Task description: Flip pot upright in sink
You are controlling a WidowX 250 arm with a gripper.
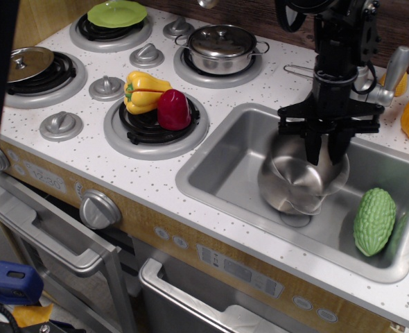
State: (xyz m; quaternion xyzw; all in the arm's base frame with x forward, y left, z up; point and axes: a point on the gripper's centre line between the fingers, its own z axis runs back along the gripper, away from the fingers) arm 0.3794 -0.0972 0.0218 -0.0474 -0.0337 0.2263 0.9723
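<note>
surface: white speckled countertop point(145, 177) | 10 o'clock: steel lid point(22, 64) on burner | 11 o'clock: green plate point(116, 12) on burner | 12 o'clock: lidded steel pot point(222, 47) on burner | centre-left: yellow pepper point(141, 91) touching red pepper point(172, 109) on burner | 4 o'clock: sink point(229, 163) set into top
</note>
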